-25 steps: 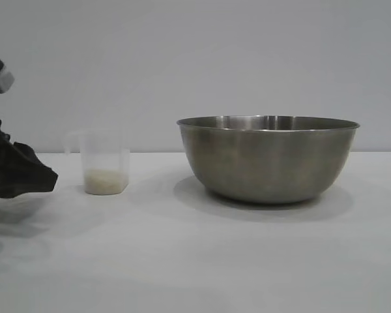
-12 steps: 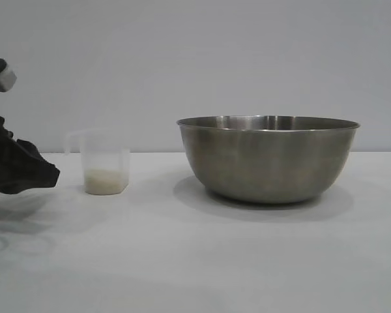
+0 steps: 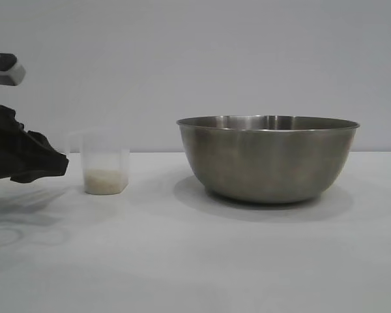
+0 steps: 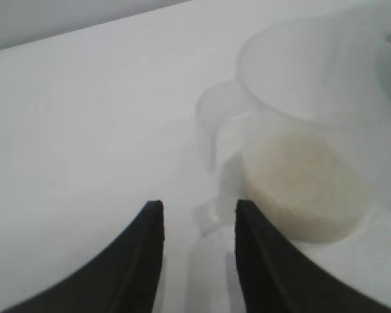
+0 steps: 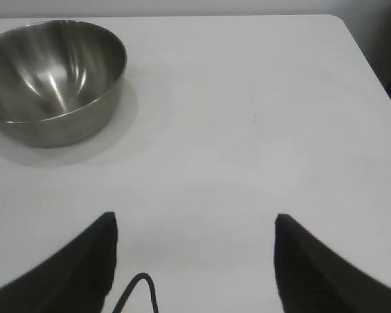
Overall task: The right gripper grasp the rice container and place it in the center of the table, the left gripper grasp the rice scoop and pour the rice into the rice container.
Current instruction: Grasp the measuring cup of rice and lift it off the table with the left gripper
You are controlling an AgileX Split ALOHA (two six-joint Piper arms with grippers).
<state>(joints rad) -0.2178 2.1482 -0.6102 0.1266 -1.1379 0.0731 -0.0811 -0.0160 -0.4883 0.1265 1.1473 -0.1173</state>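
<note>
The rice scoop (image 4: 313,150) stands upright on the bench (image 3: 182,261) just ahead of our left hand (image 4: 199,225), whose fingers are partly open and empty. We judge it light, thin and slippery; its loop handle (image 4: 212,130), facing us, is the place to hold. The rice (image 4: 300,186) is shallow. The rice container (image 3: 267,156) stands beyond; the right hand (image 5: 195,261) waits open.

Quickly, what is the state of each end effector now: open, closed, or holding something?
Left end effector: open, empty, fingers just short of the rice scoop handle.
Right end effector: open wide, empty, away from the rice container.
</note>
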